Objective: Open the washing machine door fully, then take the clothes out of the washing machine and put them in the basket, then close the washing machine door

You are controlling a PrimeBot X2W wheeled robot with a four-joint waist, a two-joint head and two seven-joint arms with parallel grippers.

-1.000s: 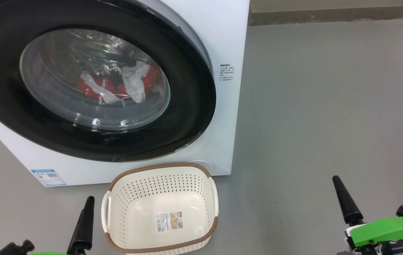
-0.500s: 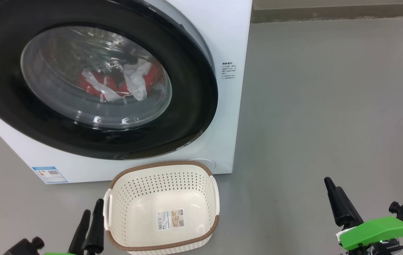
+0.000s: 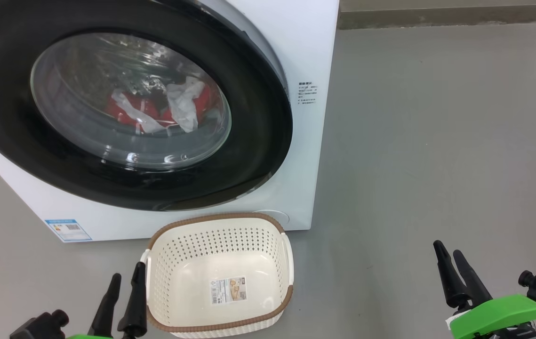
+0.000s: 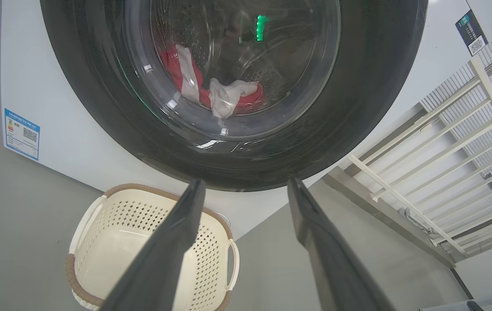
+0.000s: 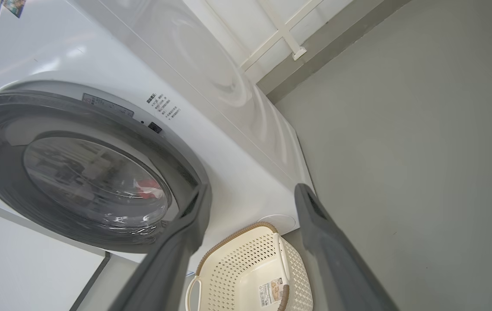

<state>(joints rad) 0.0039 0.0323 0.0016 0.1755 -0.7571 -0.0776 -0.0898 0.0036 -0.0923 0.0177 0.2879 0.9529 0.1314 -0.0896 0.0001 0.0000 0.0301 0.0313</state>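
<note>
- Head view: the washer (image 3: 315, 56) stands on a grey floor (image 3: 437, 141). Its door (image 3: 258, 141) covers the opening, and the red and white clothes (image 3: 129, 110) lie behind the glass. The basket (image 3: 220, 217) sits just before the washer. The left gripper (image 3: 128, 270) is just beside the basket with its jaws spread and holds nothing. The right gripper (image 3: 447, 248) is well apart to the right, also spread and empty.
- Left wrist view: the spread fingers point at the door's lower rim. A white railing (image 4: 444, 172) stands beside the washer.
- Right wrist view: the washer's lower corner shows between the fingers, the door is to the left and the basket is below.
</note>
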